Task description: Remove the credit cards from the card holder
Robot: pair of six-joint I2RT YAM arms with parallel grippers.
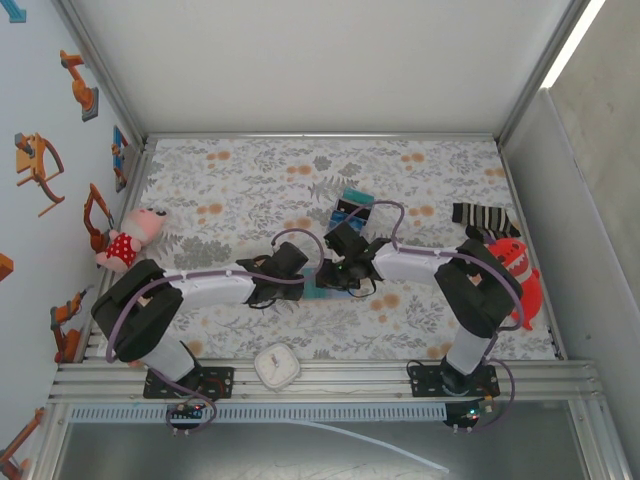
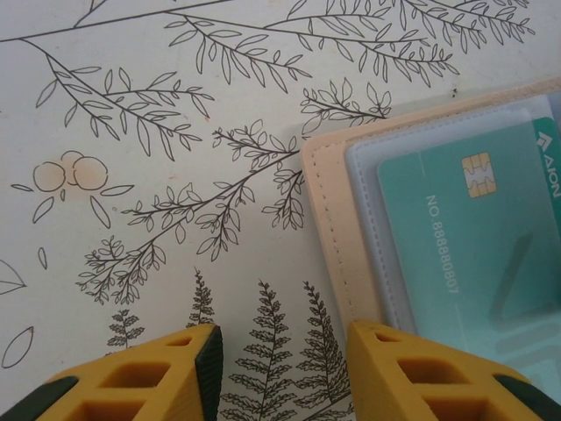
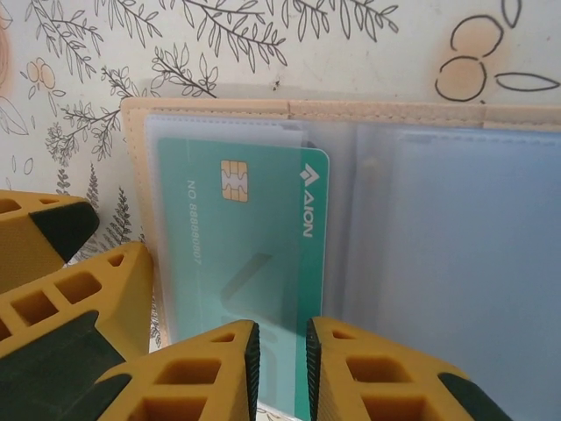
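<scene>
The card holder [image 1: 322, 291] lies open on the leaf-print cloth, tan outside [image 2: 333, 202] and pale blue-grey with clear sleeves inside [image 3: 438, 228]. A teal credit card [image 3: 237, 254] with a gold chip sits in its left sleeve [image 2: 473, 237]. My left gripper [image 2: 280, 351] is open at the holder's left edge, with its right finger [image 2: 386, 368] over the tan border and bare cloth between the jaws. My right gripper [image 3: 282, 351] hovers over the card's darker right edge, its jaws a narrow gap apart and clamping nothing. Both grippers meet mid-table, left [image 1: 305, 272] and right [image 1: 340, 275].
A teal, blue and black block [image 1: 352, 210] lies just behind the grippers. A striped sock [image 1: 480, 218] and a red plush toy [image 1: 515, 270] are at the right, and a pink plush [image 1: 130, 235] at the left. A white round object [image 1: 277, 365] rests on the front rail.
</scene>
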